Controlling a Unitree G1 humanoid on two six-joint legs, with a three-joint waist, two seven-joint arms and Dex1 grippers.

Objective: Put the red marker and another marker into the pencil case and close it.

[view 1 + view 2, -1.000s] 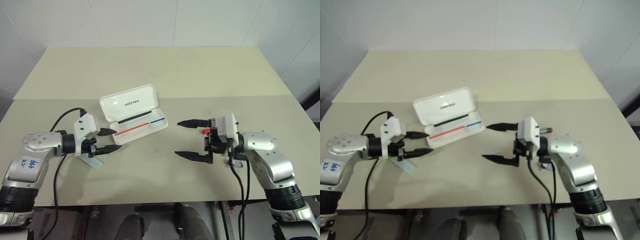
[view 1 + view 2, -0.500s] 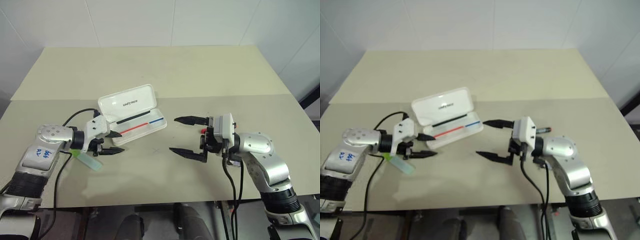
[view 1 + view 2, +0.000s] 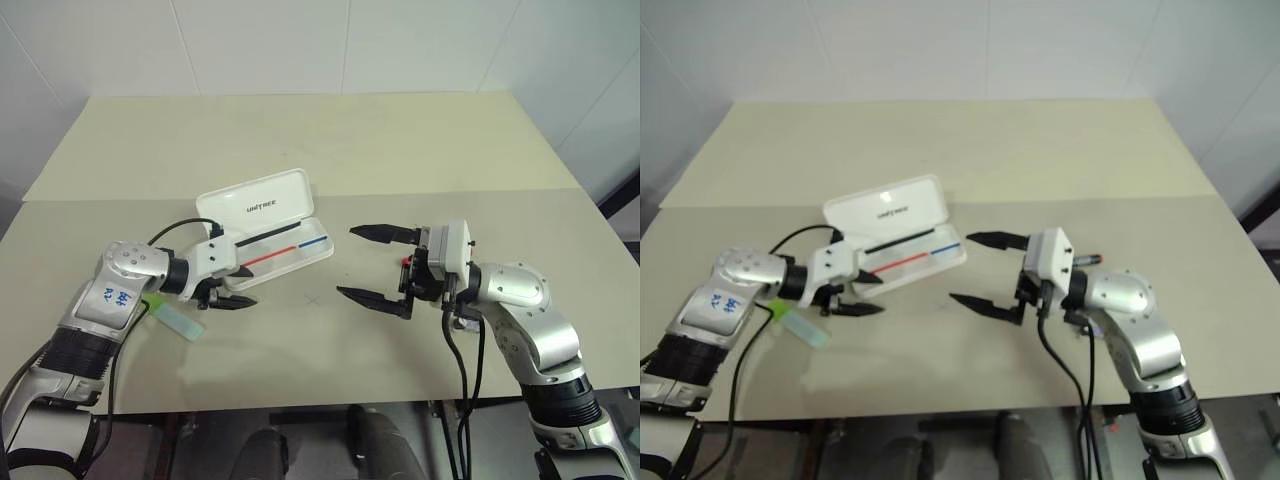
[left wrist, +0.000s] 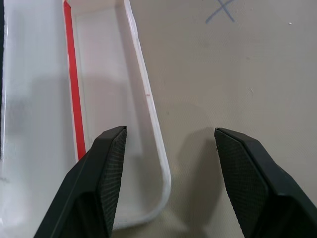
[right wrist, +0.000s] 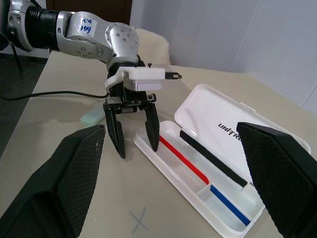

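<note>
White plastic, the pencil case [image 3: 264, 227] is lying open on the table [image 3: 300, 140], its lid tilted back, showing grey lettering. The left gripper [image 3: 240, 286] is straddling its near end, jaws apart and empty. The right gripper [image 3: 372, 264] is gaping wide, empty.

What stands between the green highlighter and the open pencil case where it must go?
The left gripper hangs over the near end of the pencil case, empty, between it and the green highlighter lying on the table.
</note>
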